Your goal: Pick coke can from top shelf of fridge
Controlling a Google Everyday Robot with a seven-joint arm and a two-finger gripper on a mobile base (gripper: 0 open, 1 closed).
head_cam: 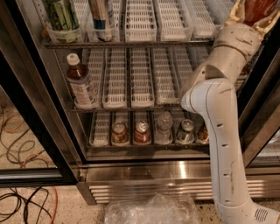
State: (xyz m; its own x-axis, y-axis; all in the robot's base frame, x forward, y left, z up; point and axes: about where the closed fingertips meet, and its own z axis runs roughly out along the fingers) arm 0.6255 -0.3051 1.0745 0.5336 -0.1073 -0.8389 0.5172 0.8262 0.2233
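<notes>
I see my gripper (251, 17) at the top right, by the right end of the fridge's (175, 175) top shelf (131, 44), jaws pinching the red can (259, 6).

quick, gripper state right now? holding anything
Gripper: at the top right of the view, level with the top shelf, closed on the red coke can.
</notes>
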